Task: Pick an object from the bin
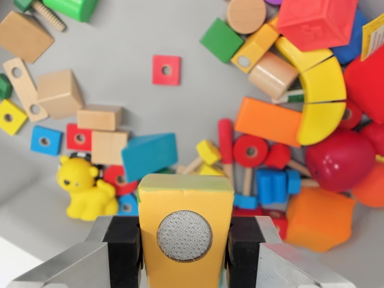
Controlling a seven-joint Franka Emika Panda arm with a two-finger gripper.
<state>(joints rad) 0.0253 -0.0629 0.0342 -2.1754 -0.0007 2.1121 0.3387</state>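
Already the tool (186, 240) clamps a yellow block (186, 204), held above the toy-filled bin (120, 60), apparently for removal.

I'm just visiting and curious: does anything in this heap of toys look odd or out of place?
Mostly a jumble of wooden blocks. The odd ones out: a yellow toy bear among the blocks, and the yellow block with a grey fabric disc, clamped in the gripper.
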